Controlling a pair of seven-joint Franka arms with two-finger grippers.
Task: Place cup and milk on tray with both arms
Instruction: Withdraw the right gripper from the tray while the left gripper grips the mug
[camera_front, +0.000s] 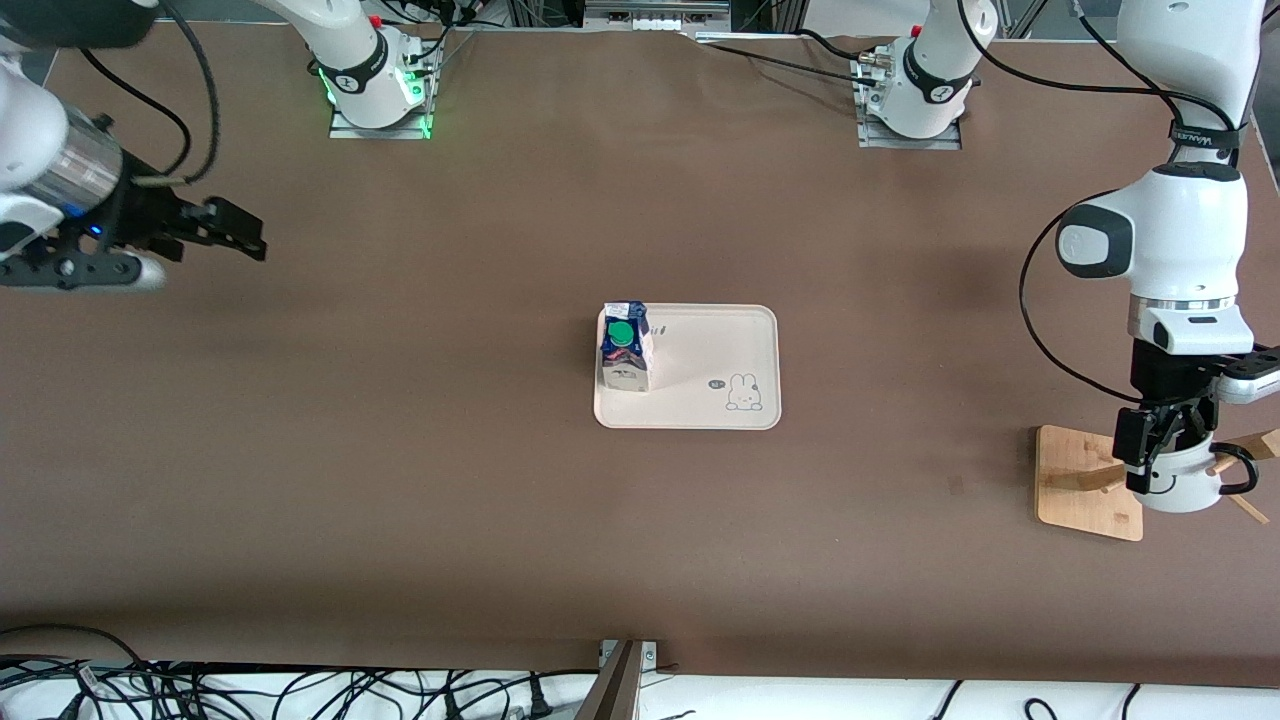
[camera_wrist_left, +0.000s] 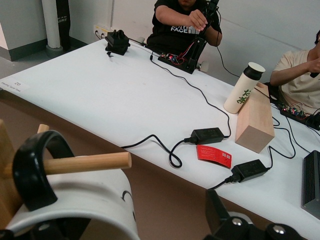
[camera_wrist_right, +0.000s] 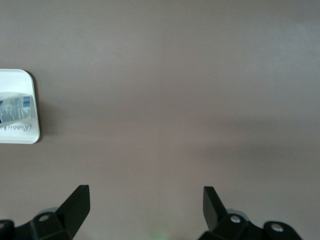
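The milk (camera_front: 625, 345) stands upright on the cream tray (camera_front: 715, 345), at the tray's end toward the right arm. The white cup (camera_front: 1185, 487) hangs on a peg of the wooden rack (camera_front: 1085, 480) at the left arm's end of the table. My left gripper (camera_front: 1165, 450) is down at the cup's rim. In the left wrist view the left gripper (camera_wrist_left: 147, 220) is open. One finger (camera_wrist_left: 215, 210) stands clear of the cup's wall (camera_wrist_left: 90, 200); the other finger is hidden by the cup. My right gripper (camera_front: 245, 235) is open and empty over bare table (camera_wrist_right: 145, 200).
The rack's peg (camera_wrist_left: 75, 162) runs through the cup's black handle (camera_wrist_left: 30, 175). The tray's corner (camera_wrist_right: 20, 135) and the milk (camera_wrist_right: 15, 110) show in the right wrist view. A white desk (camera_wrist_left: 125, 100) with cables and people lies past the table's edge.
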